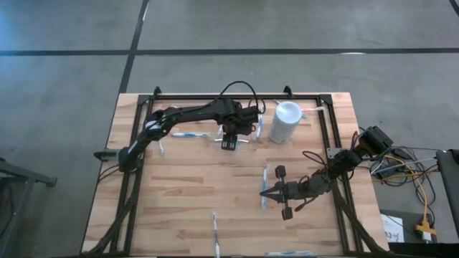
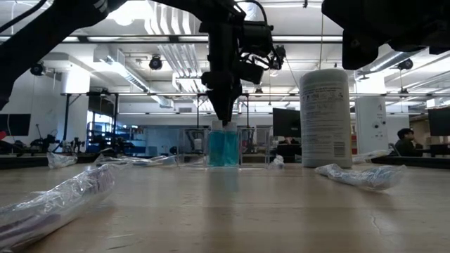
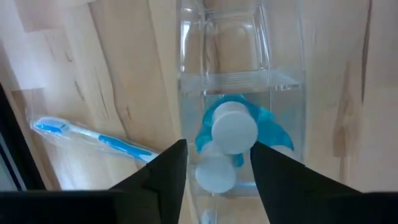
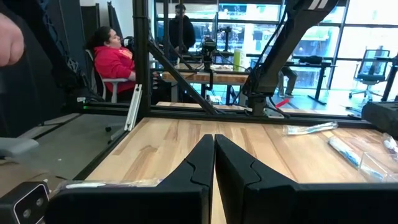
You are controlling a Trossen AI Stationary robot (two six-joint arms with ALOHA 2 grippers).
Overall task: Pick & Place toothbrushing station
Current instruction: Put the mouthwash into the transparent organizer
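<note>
A small clear holder [image 1: 231, 141] stands at the table's far middle. Three teal, white-capped tubes [image 3: 234, 127] stand in one of its compartments, caps up; the compartment beside it [image 3: 239, 56] holds nothing. My left gripper [image 3: 217, 171] points down over the tubes, open, one finger on either side of the caps without touching them. The tall white cup [image 1: 285, 122] stands to the holder's right. Wrapped blue-white toothbrushes lie on the wood, one to the holder's left [image 1: 190, 134] and one [image 1: 265, 188] by my right gripper [image 1: 267, 192], which is level, shut and holds nothing.
More wrapped toothbrushes lie near the front edge [image 1: 214, 229] and behind the cup [image 1: 310, 111]. A black frame rail [image 1: 237, 95] runs round the table's far and side edges. Bare wood lies between the two arms. People sit in the room beyond [image 4: 115, 62].
</note>
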